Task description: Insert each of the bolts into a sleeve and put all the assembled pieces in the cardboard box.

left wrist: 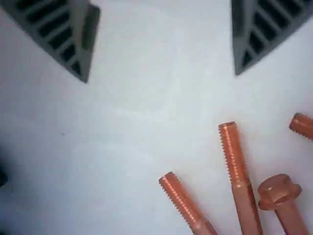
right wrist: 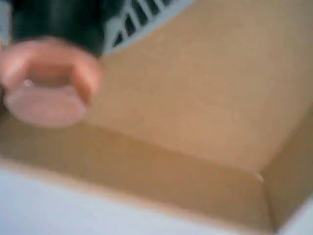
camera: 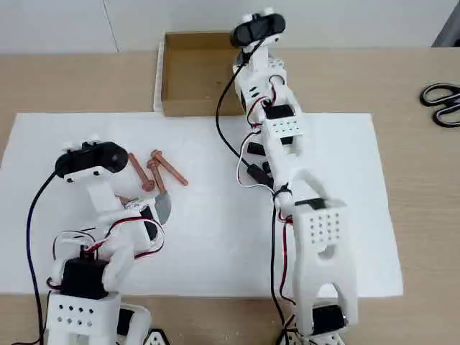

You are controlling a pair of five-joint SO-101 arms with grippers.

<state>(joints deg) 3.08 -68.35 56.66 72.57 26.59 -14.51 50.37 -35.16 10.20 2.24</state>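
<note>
Several copper bolts (left wrist: pixel 237 171) lie loose on the white sheet (left wrist: pixel 146 137), just beyond my left gripper (left wrist: pixel 161 71), which hangs open above bare sheet with its grey fingers (left wrist: pixel 73 39) wide apart. From above, the bolts (camera: pixel 157 171) lie in a small cluster left of centre, beside the left arm (camera: pixel 108 215). My right arm (camera: pixel 277 129) stretches to the cardboard box (camera: pixel 188 72) at the back. Its gripper (right wrist: pixel 73 54) holds a copper piece (right wrist: pixel 46 88), seen end-on, over the box floor (right wrist: pixel 205 98).
Black-handled scissors (camera: pixel 440 104) lie on the wooden table at the far right. The white sheet (camera: pixel 215 237) covers the middle of the table. The box's near wall (right wrist: pixel 161 181) rises between the sheet and the box floor.
</note>
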